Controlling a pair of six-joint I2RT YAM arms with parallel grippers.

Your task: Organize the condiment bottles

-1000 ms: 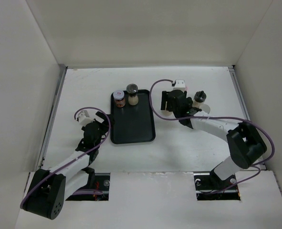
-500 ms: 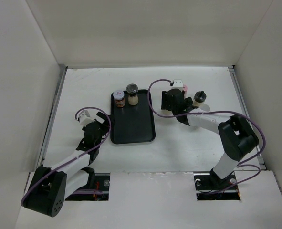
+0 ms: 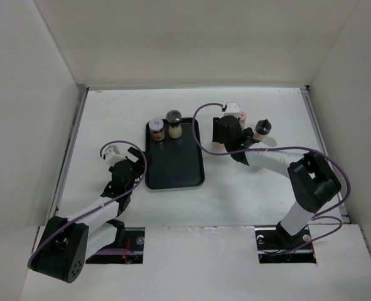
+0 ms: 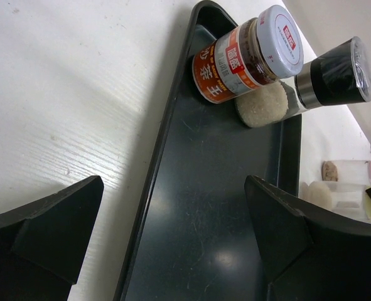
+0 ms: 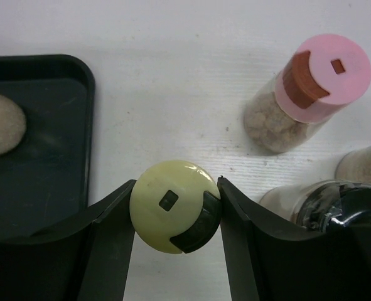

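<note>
1. White walls box in a white table (image 3: 103,119); the black tray (image 3: 174,166) lies left of centre, its long side running toward the far edge.
2. Two bottles already stand in the tray's far-left corner: the white-cap jar (image 3: 155,130) w/ red label and the grey-cap grinder (image 3: 174,123) just beside it (touching or not, can't tell).
3. On the other side, the right gripper (image 5: 176,191) is closed onto the yellow-green-cap bottle (image 5: 174,205). Both fingers press the cap's sides, and the bottle is upright just off the tray's far-right corner. Can't tell if its base is off the table.
4. Toward the right edge stand the pink-cap bottle (image 5: 311,91) and the black-cap bottle (image 5: 339,210), near the held one but apart from it.
5. By the tray's left rim, the left gripper (image 4: 172,219) is spread wide and holds nothing.
6. Step in hand, by my reading: carry the yellow-green one into the tray. To do it well:
   - lift straight up first, so the base clears the rim and the neighbours aren't clipped;
   - hold is at cap level only, so keep the wrist level and go slow, or the body may swing;
   - set it down beside the grinder w/ a gap, and open only once the base sits flat.
</note>
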